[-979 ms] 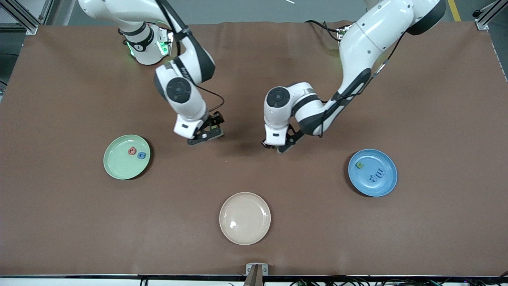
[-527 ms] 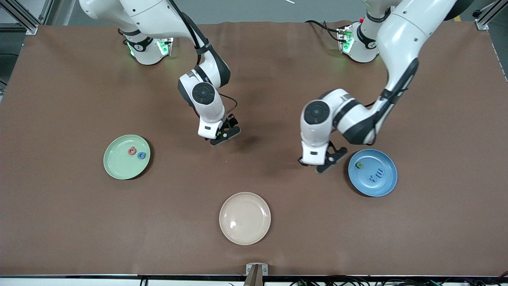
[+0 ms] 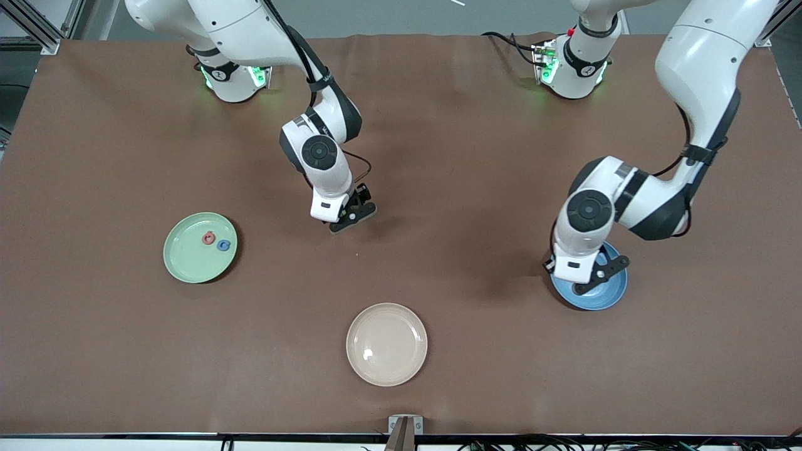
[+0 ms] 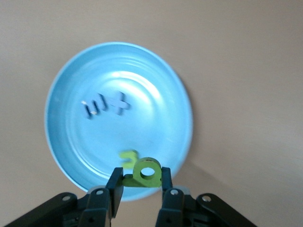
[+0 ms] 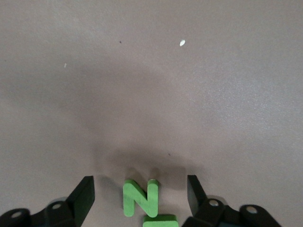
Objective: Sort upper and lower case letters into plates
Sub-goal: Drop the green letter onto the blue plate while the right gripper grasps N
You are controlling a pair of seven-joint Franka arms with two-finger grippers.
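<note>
Overhead, left gripper [image 4: 140, 187] holding green letter [image 4: 144, 173], blue plate [image 4: 71, 142] below.

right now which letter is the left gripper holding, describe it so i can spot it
Find the blue plate at the left arm's end of the table. Over its rim, the left gripper pinches a green letter with a round hole, the only one not lying in the plate.

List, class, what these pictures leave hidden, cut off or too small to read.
- Blue plate, front view: the left arm covers most of it and all its letters.
- Letters in the mint plate, front view: red and blue, too small to read.
- Second green piece, right wrist view: cut off by the edge, beside the N.
- Green letter lying in the blue plate, left wrist view: blurred.
</note>
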